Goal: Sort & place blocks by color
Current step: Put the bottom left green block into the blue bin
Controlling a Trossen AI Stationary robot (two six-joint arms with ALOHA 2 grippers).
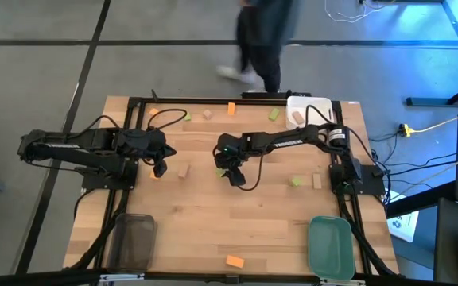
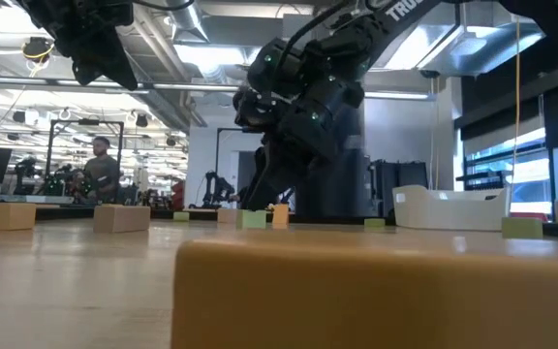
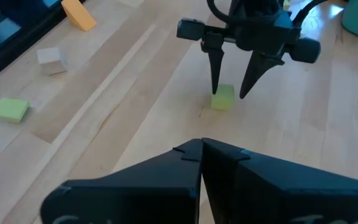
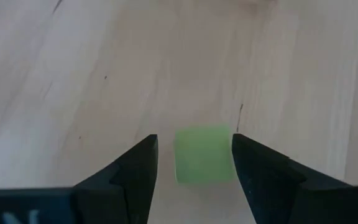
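Bare wood is lying open around the light green block (image 3: pixel 223 98); only the right gripper (image 3: pixel 231 92) fingers are flanking it.

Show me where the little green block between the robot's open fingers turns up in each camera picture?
High view: green block near the table's middle, under the right gripper.
Low view: cannot tell it apart among the far blocks.
Left wrist view: green block between the other arm's spread fingers.
Right wrist view: green block between its own fingers.
Shared landmark: the right gripper's open fingers.
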